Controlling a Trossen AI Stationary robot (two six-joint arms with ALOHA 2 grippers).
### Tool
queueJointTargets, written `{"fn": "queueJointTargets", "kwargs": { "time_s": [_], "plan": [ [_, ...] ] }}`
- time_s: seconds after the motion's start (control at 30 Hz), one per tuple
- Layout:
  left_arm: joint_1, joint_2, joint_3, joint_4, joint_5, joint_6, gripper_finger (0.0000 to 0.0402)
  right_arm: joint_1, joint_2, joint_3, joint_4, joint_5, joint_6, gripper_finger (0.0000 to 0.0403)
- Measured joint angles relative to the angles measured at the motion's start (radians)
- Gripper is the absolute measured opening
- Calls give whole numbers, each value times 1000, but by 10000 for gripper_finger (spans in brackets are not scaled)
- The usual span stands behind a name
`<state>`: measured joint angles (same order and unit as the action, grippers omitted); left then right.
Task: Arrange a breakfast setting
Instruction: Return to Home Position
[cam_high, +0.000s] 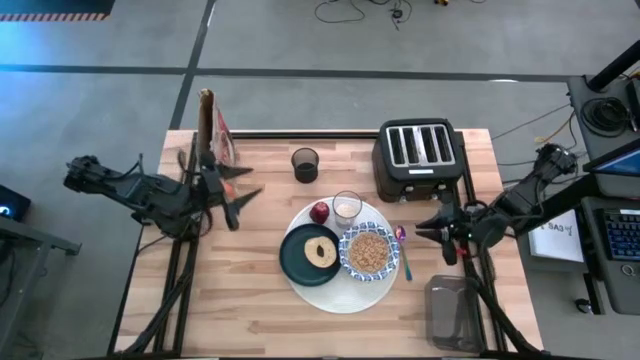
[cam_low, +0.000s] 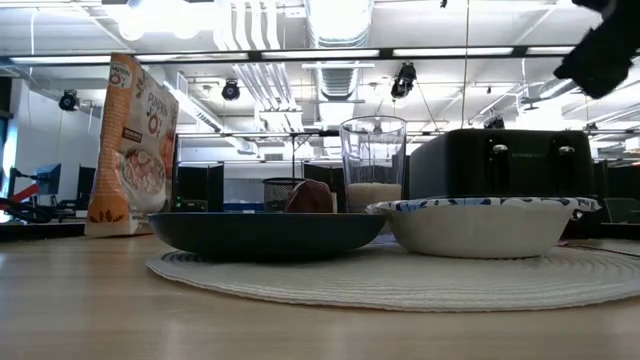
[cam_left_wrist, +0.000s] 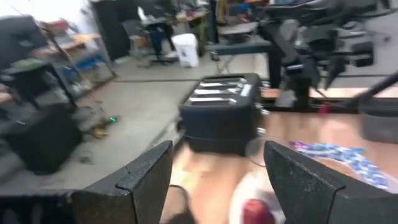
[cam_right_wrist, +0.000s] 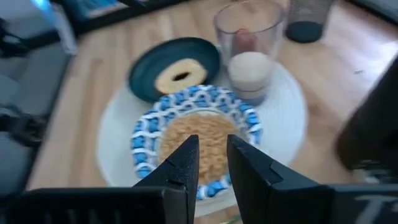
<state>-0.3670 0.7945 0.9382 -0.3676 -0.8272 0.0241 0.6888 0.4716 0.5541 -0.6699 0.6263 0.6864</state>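
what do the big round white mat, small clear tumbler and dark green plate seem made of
Big round white mat: woven cord or fibre, matte; concentric ribbed rings show.
Small clear tumbler: likely glass, possibly plastic; see-through with glints.
Dark green plate: probably glazed ceramic; smooth, faintly shiny rim.

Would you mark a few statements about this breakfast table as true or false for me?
1. The bagel lies on the dark green plate. True.
2. The spoon lies left of the plate. False: it lies right of the blue-and-white patterned bowl.
3. The bowl is empty. False: it holds cereal.
4. The left gripper is open and holds nothing. True.
5. The red apple sits beside the small clear glass. True.
6. The right gripper grips the spoon. False: it hangs apart from it, to its right.
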Motion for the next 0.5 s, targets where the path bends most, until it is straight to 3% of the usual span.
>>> {"fn": "queueJointTargets", "kwargs": {
  "time_s": [0.2,0.5],
  "plan": [
    [-1,74,0,-12,27,-87,236,0,-182,-161,130,-72,-91,68],
    [0,172,0,-17,27,-129,236,0,-416,-285,227,-110,-180,68]
  ]
}}
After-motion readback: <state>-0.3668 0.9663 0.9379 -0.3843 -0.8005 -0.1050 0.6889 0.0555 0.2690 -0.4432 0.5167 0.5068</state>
